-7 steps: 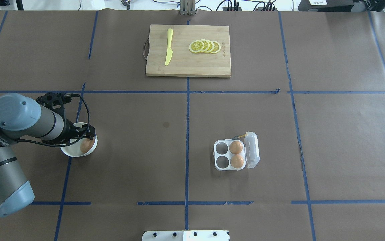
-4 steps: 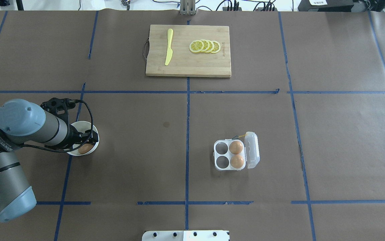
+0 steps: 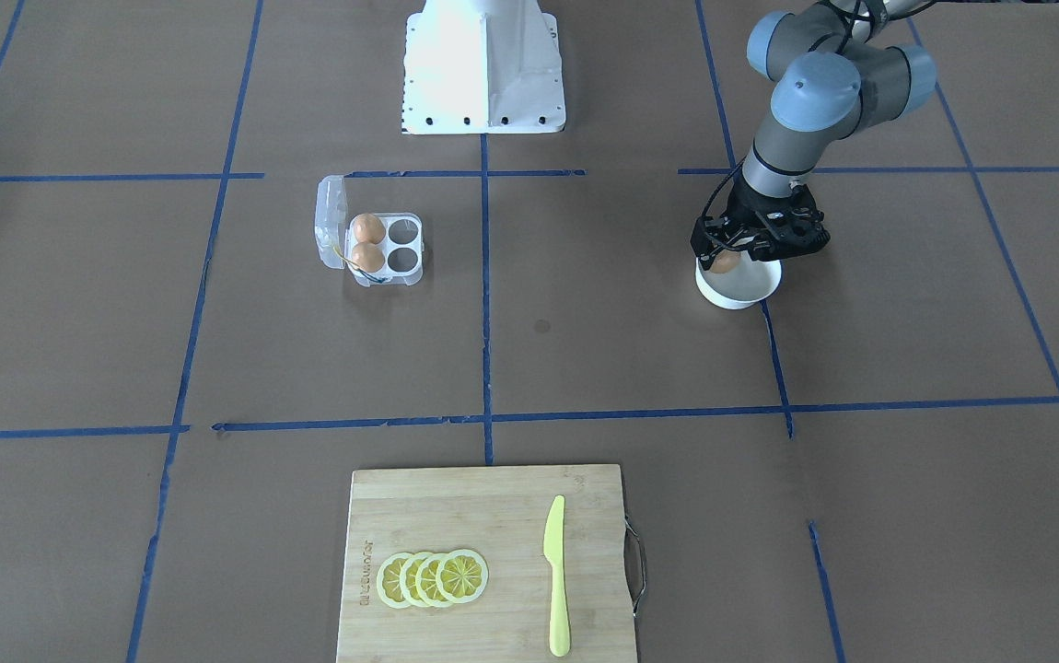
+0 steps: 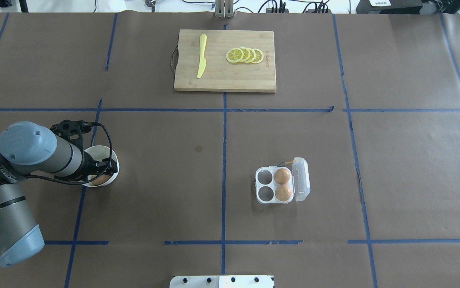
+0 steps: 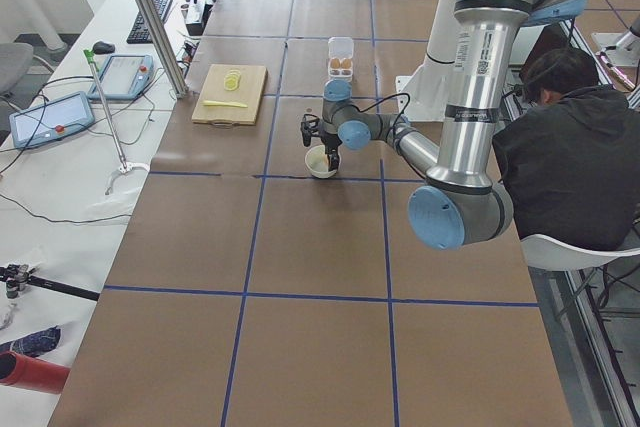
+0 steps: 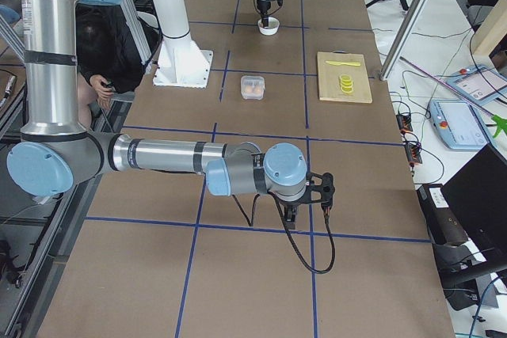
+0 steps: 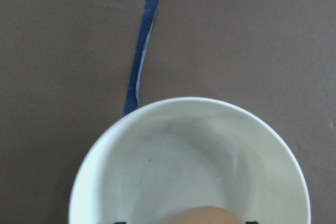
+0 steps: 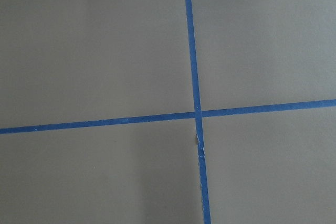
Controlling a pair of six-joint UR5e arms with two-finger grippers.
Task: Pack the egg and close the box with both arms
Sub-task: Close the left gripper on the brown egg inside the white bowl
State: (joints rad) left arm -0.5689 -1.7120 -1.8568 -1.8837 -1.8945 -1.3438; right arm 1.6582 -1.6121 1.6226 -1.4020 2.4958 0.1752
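The egg [image 4: 100, 180] lies in a round white bowl [image 4: 112, 158] at the table's left; it also shows in the front view [image 3: 724, 262] and at the bottom edge of the left wrist view [image 7: 205, 216]. My left gripper [image 4: 103, 171] reaches down into the bowl, jaws open on either side of this egg, with a gap showing on one side. The clear box [image 4: 274, 185] stands right of centre, lid [image 4: 301, 179] open. It holds two more eggs [image 4: 282, 176] in its right cells; the left cells are empty. My right gripper [image 6: 289, 221] shows only in the exterior right view, above bare table; I cannot tell its state.
A wooden cutting board [image 4: 222, 76] with lemon slices [image 4: 245, 55] and a yellow knife [image 4: 202, 56] lies at the far middle. The white pedestal [image 3: 483, 69] stands at the robot's side. A seated person [image 5: 575, 147] is beside the robot.
My left arm has moved toward the robot's side and lowered over the bowl. The gripper now covers more of the egg. The box has not moved.
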